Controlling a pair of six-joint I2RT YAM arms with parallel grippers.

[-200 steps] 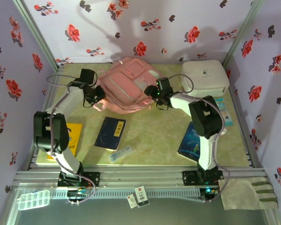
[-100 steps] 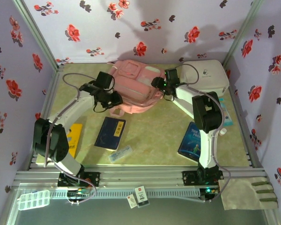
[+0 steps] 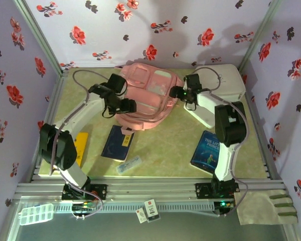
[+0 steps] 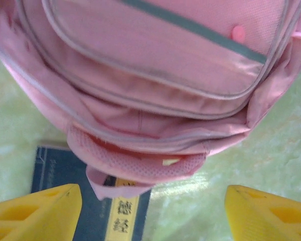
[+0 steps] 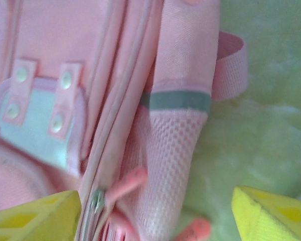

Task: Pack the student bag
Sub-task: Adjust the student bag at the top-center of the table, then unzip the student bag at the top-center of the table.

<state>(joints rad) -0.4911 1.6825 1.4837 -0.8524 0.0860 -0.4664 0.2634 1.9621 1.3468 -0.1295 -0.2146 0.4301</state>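
Pink fabric marks the student bag [image 3: 145, 93], laid flat at the far middle of the table [image 3: 165, 145]. Its soft cloth could be bunched or dragged instead of opened, should a bite be taken off the zip pull [image 5: 96, 201]. Both arms are stretched forward to its sides. The left gripper [image 3: 125, 106] is spread above the carry handle [image 4: 135, 165], which lies on a dark blue book [image 3: 118, 143]. The right gripper [image 3: 176, 93] is spread beside the mesh pocket [image 5: 165, 165], nothing pinched.

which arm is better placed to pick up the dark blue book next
Left, probably: the left gripper hangs open over the near edge of the student bag, right by the dark blue book; the right gripper is across the bag, farther from it.
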